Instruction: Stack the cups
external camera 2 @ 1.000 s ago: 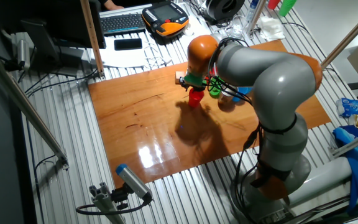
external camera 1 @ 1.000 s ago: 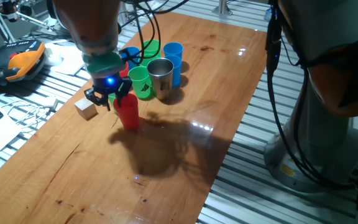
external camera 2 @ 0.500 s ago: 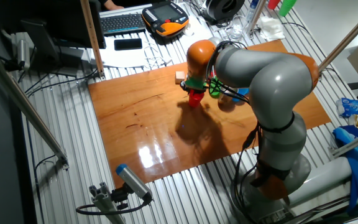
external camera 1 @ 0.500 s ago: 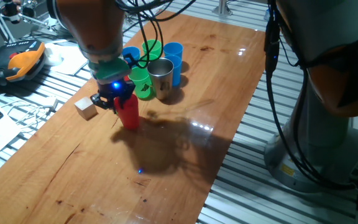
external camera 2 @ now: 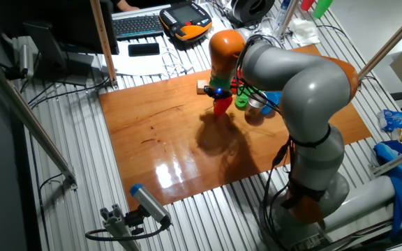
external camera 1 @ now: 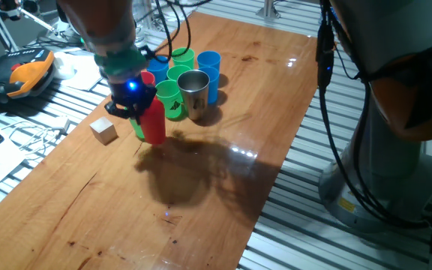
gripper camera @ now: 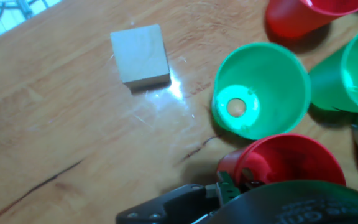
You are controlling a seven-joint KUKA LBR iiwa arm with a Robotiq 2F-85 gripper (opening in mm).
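My gripper (external camera 1: 135, 107) is shut on the rim of a red cup (external camera 1: 154, 124) and holds it slightly above the table, tilted. In the hand view the red cup (gripper camera: 281, 165) hangs at the bottom edge, right next to an upright empty green cup (gripper camera: 260, 87). That green cup (external camera 1: 137, 129) peeks out left of the red one. Behind them stands the cluster: a green cup (external camera 1: 169, 98), a steel cup (external camera 1: 194, 93), a blue cup (external camera 1: 209, 69), another green (external camera 1: 183, 58) and another blue (external camera 1: 157, 69). The other fixed view shows the gripper (external camera 2: 218, 94) over the red cup (external camera 2: 221, 106).
A pale wooden cube (external camera 1: 104, 130) lies left of the gripper, also in the hand view (gripper camera: 140, 55). Another red cup (gripper camera: 303, 12) and a green cup (gripper camera: 353, 68) lie at the right of the hand view. The table's left edge (external camera 1: 51, 154), with cables and a pendant (external camera 1: 22, 75) beyond it, is close.
The gripper has closed on the red cup, which has come off the table. The other cups and the cube have not moved.
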